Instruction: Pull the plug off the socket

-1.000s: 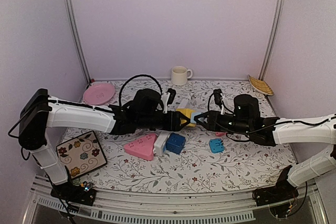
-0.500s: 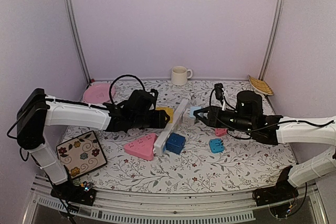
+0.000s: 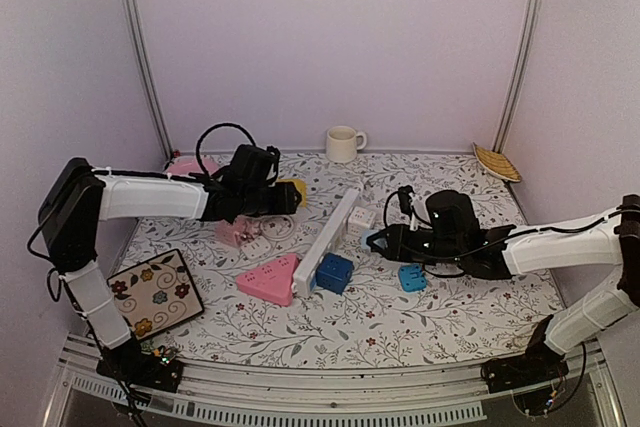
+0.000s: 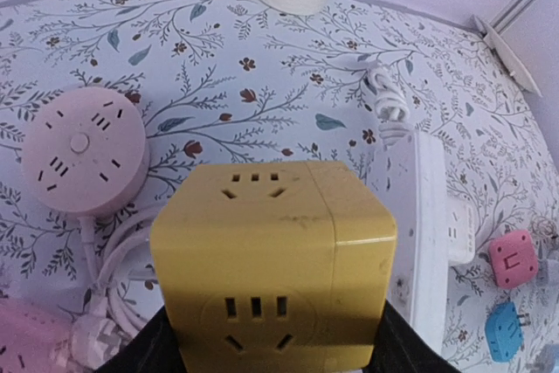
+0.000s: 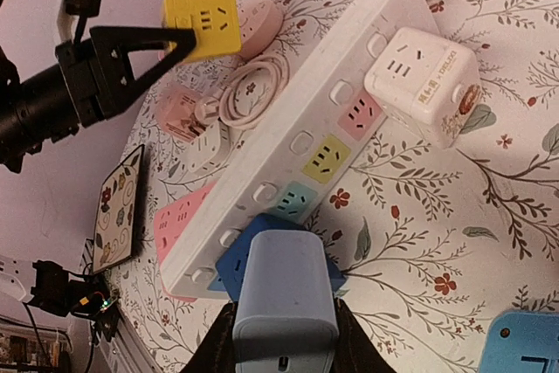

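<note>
Separated since a second ago: yellow socket cube (image 3: 291,190) carried off to the far left by the left gripper (image 3: 286,197), pale blue plug (image 3: 374,240) lowered a little by the right gripper (image 3: 381,240).

From above: well apart, with the white power strip (image 3: 330,237) lying on the table (image 3: 450,317) between them.

On the left wrist: clamped across the cube's side faces and held clear of the table (probably to brace it against the pull).

On the right wrist: closed tight on the plug's body, its near end buried between the fingers. Long axis in line with the gripper, free end aimed left and far, toward the strip; prongs not visible. Looks already unplugged.
</note>
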